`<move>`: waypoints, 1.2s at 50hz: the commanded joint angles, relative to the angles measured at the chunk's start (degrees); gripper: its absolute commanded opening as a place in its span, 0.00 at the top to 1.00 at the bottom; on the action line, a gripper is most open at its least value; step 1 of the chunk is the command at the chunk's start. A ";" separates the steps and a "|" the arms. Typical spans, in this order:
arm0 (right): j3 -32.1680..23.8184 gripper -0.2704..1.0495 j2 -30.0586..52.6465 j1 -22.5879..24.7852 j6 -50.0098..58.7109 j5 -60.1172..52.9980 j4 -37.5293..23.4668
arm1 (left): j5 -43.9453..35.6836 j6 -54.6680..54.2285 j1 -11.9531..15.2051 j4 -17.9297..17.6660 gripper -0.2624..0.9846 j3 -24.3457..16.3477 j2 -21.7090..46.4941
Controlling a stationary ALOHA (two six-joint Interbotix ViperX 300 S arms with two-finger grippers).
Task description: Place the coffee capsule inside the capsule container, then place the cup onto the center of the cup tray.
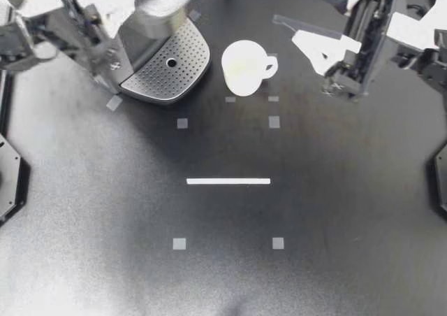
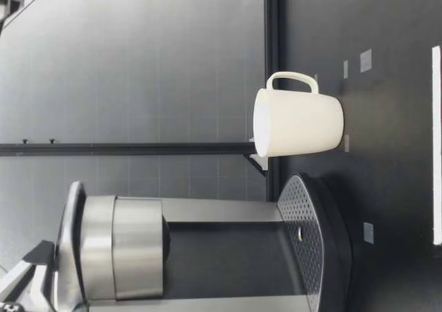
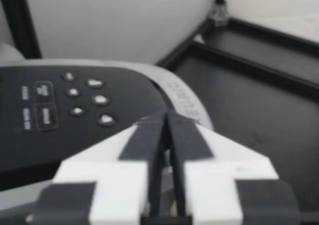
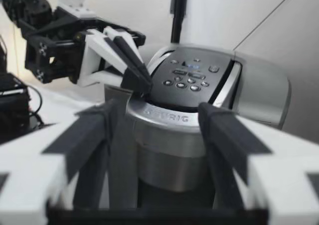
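Beside the cup [image 1: 244, 67], the coffee machine [image 1: 150, 29] head runs out of view.

The cup [image 1: 242, 68] is standing in the open
The coffee machine [image 1: 157, 12] is overhanging the cup tray [image 1: 174, 71] with its brew head [image 2: 138, 246], closing the way in from above. The cup is sitting just beside the tray, and bare table [image 1: 230, 274] is stretching out in front.

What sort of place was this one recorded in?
Probably a robotics lab bench, not a kitchen: a dark table marked with tape squares and a white strip, a coffee machine and cup staged on it, and a left arm and right arm at its sides.
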 commanded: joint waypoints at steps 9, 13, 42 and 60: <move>-5.10 0.31 -1.67 -1.93 -0.44 18.90 0.09 | 3.52 2.20 -3.78 -0.09 0.69 -2.46 0.44; -8.96 0.31 -0.70 -3.96 -0.70 31.38 -0.70 | 8.00 4.75 -4.92 -0.18 0.69 -3.43 0.70; -25.05 0.31 9.14 -8.61 -8.00 71.46 -10.11 | 40.61 62.75 -14.24 -49.39 0.69 -18.81 1.05; -24.52 0.31 15.12 -20.21 -35.16 73.13 17.84 | 42.19 75.76 -20.57 -69.79 0.69 -23.12 0.53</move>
